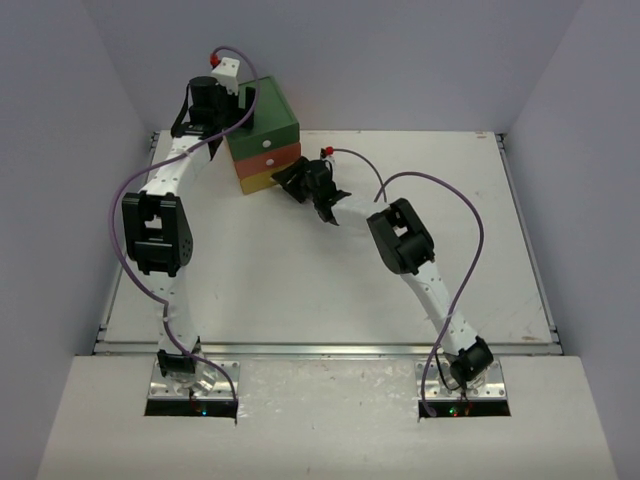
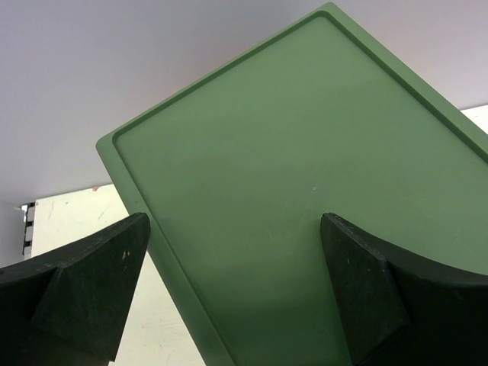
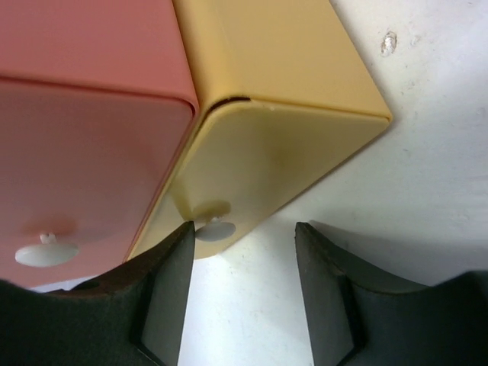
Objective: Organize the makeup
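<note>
Right hand (image 3: 242, 263) sat at yellow drawer (image 3: 297, 145), spread partway, empty; white knob (image 3: 215, 229) just beside one finger. Needed centring on knob before pinching, then straight pull. Left hand (image 2: 236, 282) hovered spread wide over chest top (image 2: 305, 168). Makeup in no view.

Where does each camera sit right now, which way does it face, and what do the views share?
Top external: above and behind the bases, looking down at the table; left arm and right arm show whole.
Left wrist: on the left arm, looking down at the green top of the drawer chest; open left end effector fingers frame it.
Right wrist: low at the chest's front, facing the yellow drawer and its knob; right end effector fingers show.
Shared: all three see the chest.
</note>
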Controlling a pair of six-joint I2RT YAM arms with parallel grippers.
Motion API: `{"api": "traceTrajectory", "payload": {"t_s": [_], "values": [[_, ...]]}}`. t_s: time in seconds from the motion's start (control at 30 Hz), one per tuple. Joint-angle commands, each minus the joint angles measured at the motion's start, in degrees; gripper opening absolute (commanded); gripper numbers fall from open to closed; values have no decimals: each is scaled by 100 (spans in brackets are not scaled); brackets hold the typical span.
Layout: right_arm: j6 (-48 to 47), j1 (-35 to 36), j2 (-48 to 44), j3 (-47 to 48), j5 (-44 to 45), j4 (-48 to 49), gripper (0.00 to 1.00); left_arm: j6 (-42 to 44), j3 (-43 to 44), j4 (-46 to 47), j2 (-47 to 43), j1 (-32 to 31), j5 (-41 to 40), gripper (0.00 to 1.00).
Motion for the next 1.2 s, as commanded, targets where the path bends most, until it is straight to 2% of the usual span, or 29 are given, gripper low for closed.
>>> {"api": "traceTrajectory", "payload": {"t_s": [0.0,0.13,0.2,0.23,0.27,0.33,0.37,0.4,0.43,0.53,0.63,0.7,0.77,0.87,0.9,0.97,1.07,1.17], "values": [[-330,-129,-804,-787,276,942,58,7,-49,-667,51,37,155,94],[-568,-180,-1560,-1843,44,1676,64,7,3,-671,50,37,122,95],[-749,-187,-2136,-2687,-43,1905,70,27,87,-718,58,37,169,95],[-854,-188,-2359,-3008,-101,1915,79,31,142,-730,64,37,181,95],[-1070,-188,-2819,-3372,-220,1932,99,32,210,-754,76,37,205,95],[-1458,-188,-3564,-4117,-422,1890,99,40,371,-779,84,37,222,96],[-1983,-188,-3878,-4412,-463,1806,99,48,416,-780,76,37,214,96],[-2016,-188,-4200,-4660,-466,1670,99,49,468,-780,75,37,205,96],[-2604,-196,-4533,-5117,-482,1472,99,41,520,-796,59,37,196,97],[-3569,-492,-5965,-5573,-554,-437,99,40,935,-1003,4,37,203,99],[-4050,-1289,-6789,-5702,-693,-2605,99,71,1340,-1314,-165,37,133,99],[-4445,-1846,-7565,-6018,-787,-3185,99,190,1322,-1356,-431,37,-87,100],[-4416,-2774,-8031,-6350,-911,-3689,99,343,1146,-1375,-892,49,-705,100],[-4223,-3750,-8334,-6493,-1206,-4107,99,517,803,-1552,-1397,151,-1151,100],[-4300,-4065,-8446,-6534,-1434,-4175,99,531,454,-1662,-1731,285,-1225,100],[-4580,-4099,-8591,-6558,-1405,-4093,99,495,-278,-1728,-2308,787,-1171,100],[-4455,-4099,-8558,-6514,-1310,-3980,99,355,-1581,-1662,-3105,1495,-803,100],[-4373,-4099,-8445,-6328,-1313,-4127,99,350,-2712,-1551,-3700,1865,-616,100]]}}
